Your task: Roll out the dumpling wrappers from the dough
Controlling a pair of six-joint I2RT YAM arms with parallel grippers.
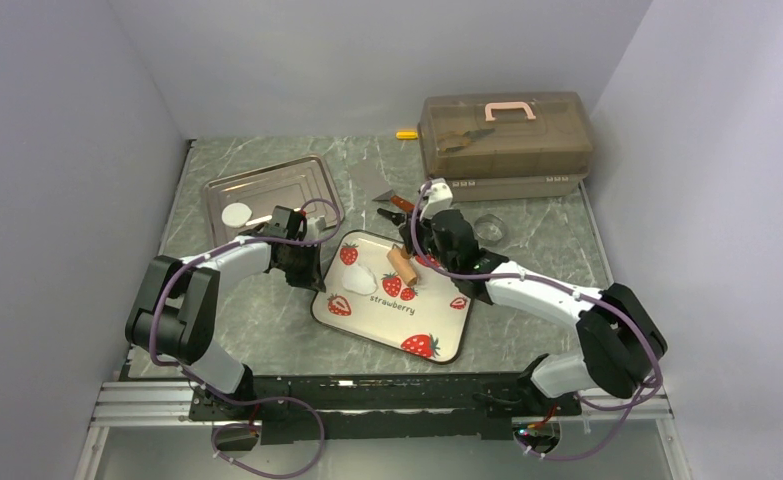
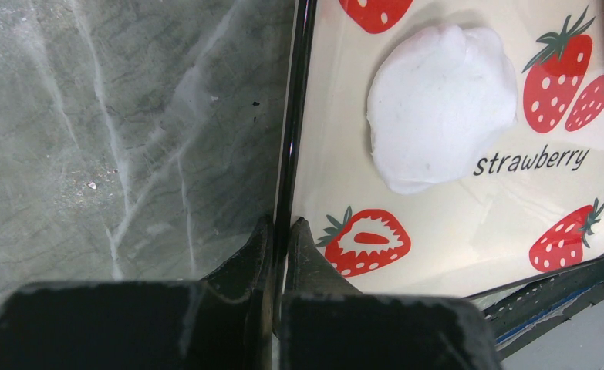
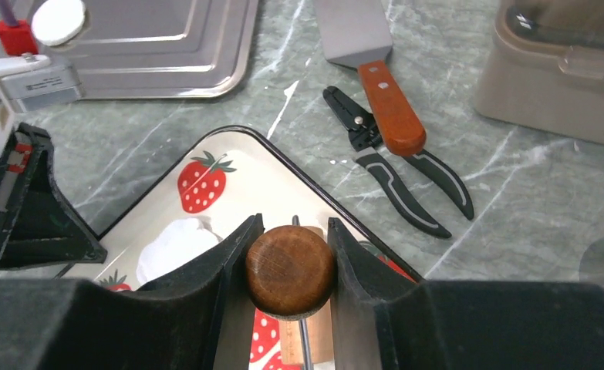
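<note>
A flattened white dough (image 1: 360,281) (image 2: 441,104) (image 3: 171,247) lies on the strawberry plate (image 1: 437,335) (image 2: 314,177). My left gripper (image 1: 317,266) (image 2: 281,227) is shut on the plate's left rim, one finger on each side of the rim. The right gripper (image 1: 408,252) (image 3: 292,231) is shut on the round handle of the brown wooden roller (image 1: 402,266) (image 3: 291,270), which hangs over the plate just right of the dough. One round white dumpling wrapper (image 1: 237,214) (image 3: 58,19) rests in the metal tray (image 1: 287,185) (image 3: 167,54).
A wood-handled spatula (image 1: 391,197) (image 3: 376,85) and black pliers (image 3: 395,166) lie behind the plate. A brown toolbox (image 1: 507,135) stands at the back right, with a clear glass ring (image 1: 489,228) in front of it. A small yellow item (image 1: 406,134) lies by the back wall.
</note>
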